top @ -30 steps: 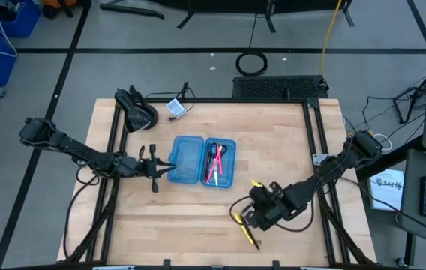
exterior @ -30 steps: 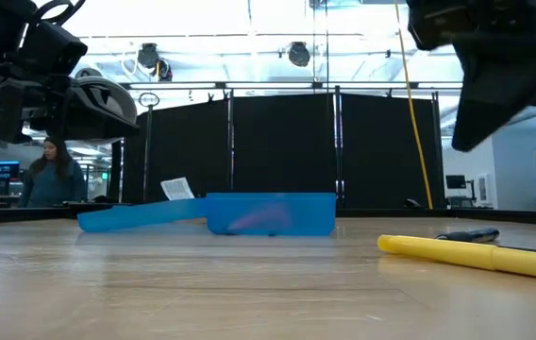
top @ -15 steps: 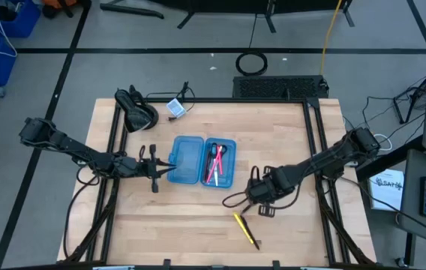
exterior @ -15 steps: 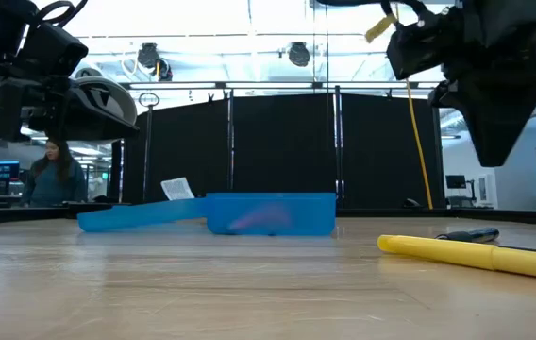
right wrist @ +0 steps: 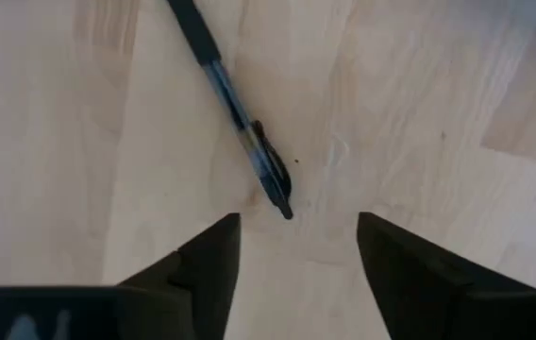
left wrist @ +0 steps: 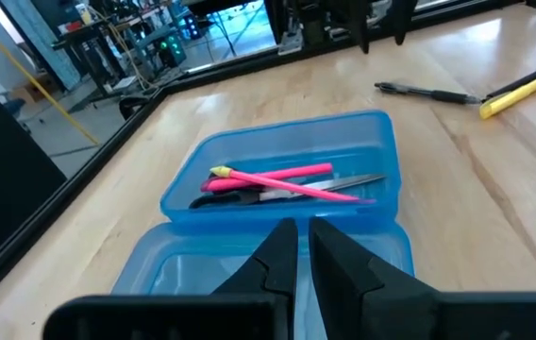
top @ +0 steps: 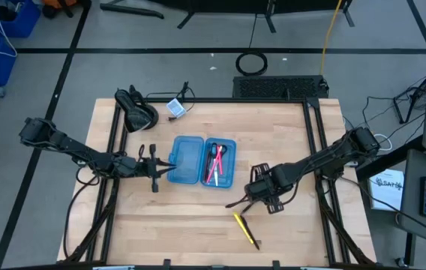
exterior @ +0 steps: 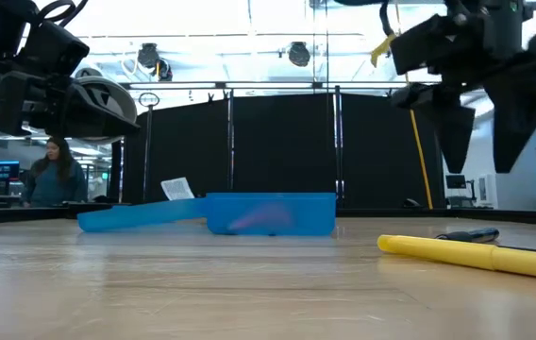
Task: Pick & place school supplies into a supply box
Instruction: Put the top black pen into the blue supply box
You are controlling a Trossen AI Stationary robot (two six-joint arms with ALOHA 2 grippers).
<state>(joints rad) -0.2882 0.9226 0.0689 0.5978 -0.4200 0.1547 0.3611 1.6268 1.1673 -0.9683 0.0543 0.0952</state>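
The right gripper (right wrist: 296, 255) hangs with its 2 fingers spread wide and empty, poised directly above a black pen (right wrist: 233, 104) lying on the worktop (top: 175, 217), its arm reaching in low from the right edge. Nearby lies a yellow pen (top: 246, 229). The left gripper (left wrist: 304, 247) has its fingers pinched nearly together, holding nothing, at the supply box (top: 202, 160), which sits open mid-worktop with a pink pen (left wrist: 273, 176) and scissors (left wrist: 292, 192) inside.
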